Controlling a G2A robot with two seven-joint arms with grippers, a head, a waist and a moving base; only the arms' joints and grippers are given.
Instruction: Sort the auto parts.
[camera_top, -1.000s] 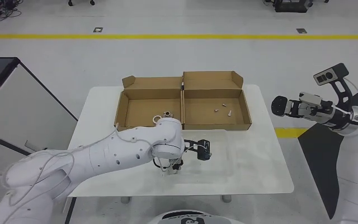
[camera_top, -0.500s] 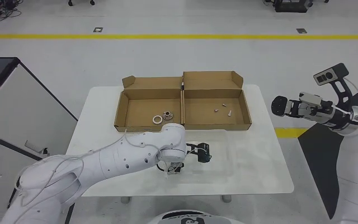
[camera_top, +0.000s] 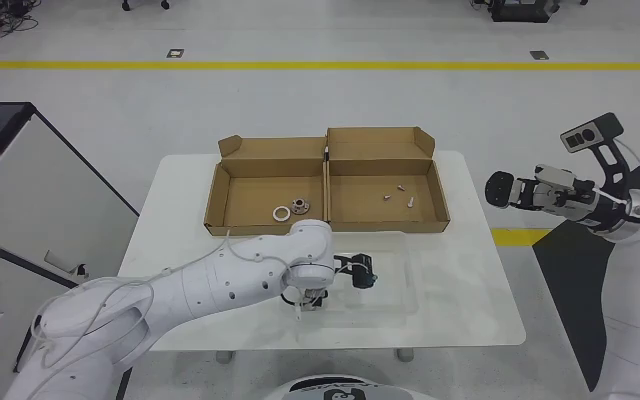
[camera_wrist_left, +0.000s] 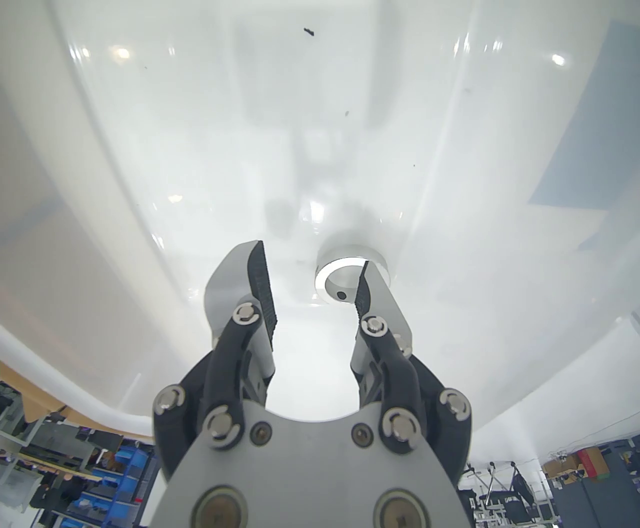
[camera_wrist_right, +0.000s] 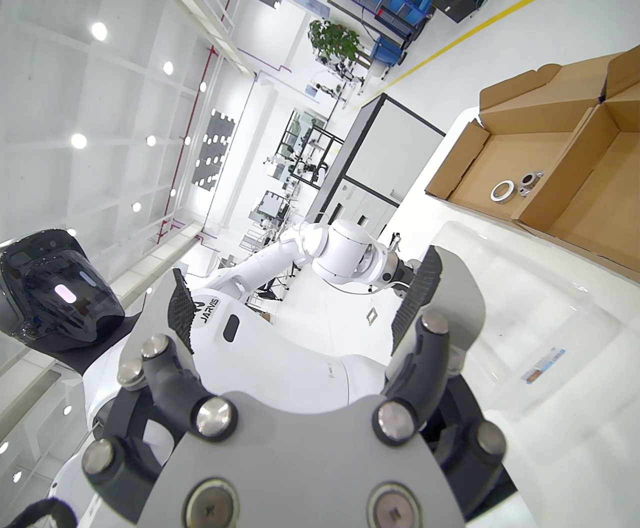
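Done: two silver rings are lying in the left brown cardboard box, small bolts in the right cardboard box
Remaining: a shiny metal collar ring is sitting in the clear plastic bin
Left claw: is hanging released, straddling the collar's wall
Right claw: is hovering released, off the tabletop

Left arm was lowered over the clear bin. Ring and flanged part in the left box were uncovered.

A white arm bears a grey tool with black ribbed pads.
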